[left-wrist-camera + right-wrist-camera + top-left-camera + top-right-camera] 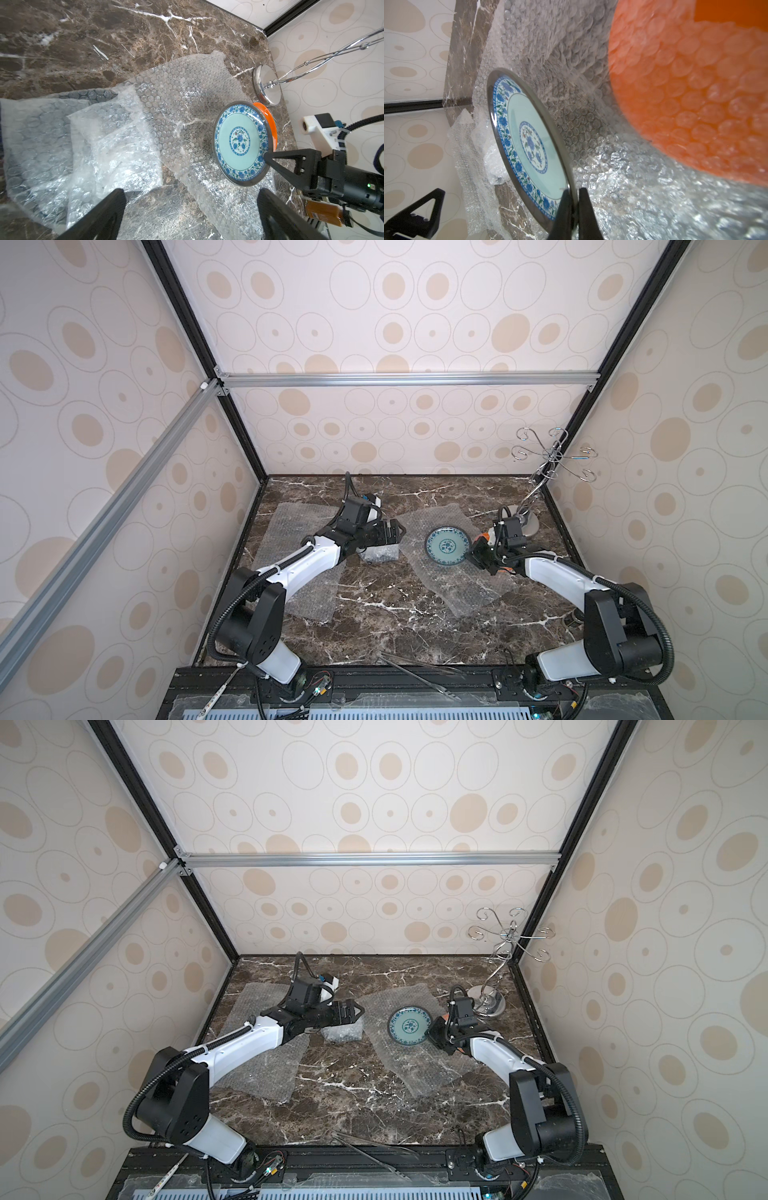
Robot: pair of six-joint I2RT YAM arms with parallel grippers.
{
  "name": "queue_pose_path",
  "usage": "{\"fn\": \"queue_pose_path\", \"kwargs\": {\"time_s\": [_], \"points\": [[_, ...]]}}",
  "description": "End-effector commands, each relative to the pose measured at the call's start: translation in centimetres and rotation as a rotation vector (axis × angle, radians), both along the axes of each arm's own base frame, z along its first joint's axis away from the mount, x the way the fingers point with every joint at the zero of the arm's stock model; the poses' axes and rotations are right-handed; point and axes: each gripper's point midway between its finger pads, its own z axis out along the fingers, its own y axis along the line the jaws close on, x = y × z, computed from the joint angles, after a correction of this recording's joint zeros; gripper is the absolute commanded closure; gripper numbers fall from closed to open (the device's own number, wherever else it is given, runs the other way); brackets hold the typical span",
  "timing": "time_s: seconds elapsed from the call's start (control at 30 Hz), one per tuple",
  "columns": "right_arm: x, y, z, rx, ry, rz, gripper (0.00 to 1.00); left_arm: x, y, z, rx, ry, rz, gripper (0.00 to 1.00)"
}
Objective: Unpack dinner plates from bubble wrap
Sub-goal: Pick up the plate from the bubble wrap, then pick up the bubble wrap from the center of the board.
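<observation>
Your right gripper (pixel 572 199) is clamped on the right-hand rim of the pale floral plate (pixel 527 141), over its bubble wrap sheet (pixel 451 587). The orange plate (pixel 270 122) peeks out just behind it, near the stand's silver base (pixel 268 87) by the table (pixel 374 614) edge. Your left gripper (pixel 192 199) hangs spread wide beside a crumpled bundle (pixel 380 556); the front-centre marble is bare.

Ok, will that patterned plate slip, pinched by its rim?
Possibly: the plate looks glossy and the right gripper has its jaws on only one edge, so it could pivot. It looks rigid, so no sagging. Likely fragile over the stone table.
</observation>
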Motion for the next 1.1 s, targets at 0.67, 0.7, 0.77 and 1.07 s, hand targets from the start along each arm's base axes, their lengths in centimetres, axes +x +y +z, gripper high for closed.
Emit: {"fn": "queue_pose_path", "kwargs": {"time_s": [0.67, 0.7, 0.77, 1.07], "points": [[-3.6, -6.4, 2.8, 0.093, -0.024, -0.089, 1.0, -6.4, -5.8, -6.0, 0.048, 0.136, -0.061, 0.02], [-3.6, -6.7, 2.9, 0.096, -0.027, -0.095, 1.0, -6.5, -6.1, -6.3, 0.052, 0.141, -0.064, 0.02], [-3.7, -7.1, 3.1, 0.105, -0.031, -0.1, 1.0, -6.7, -6.5, -6.8, 0.056, 0.151, -0.069, 0.03], [-3.4, -9.4, 3.3, 0.146, -0.037, -0.143, 1.0, -6.9, -7.5, -8.3, 0.055, 0.171, -0.071, 0.05]]}}
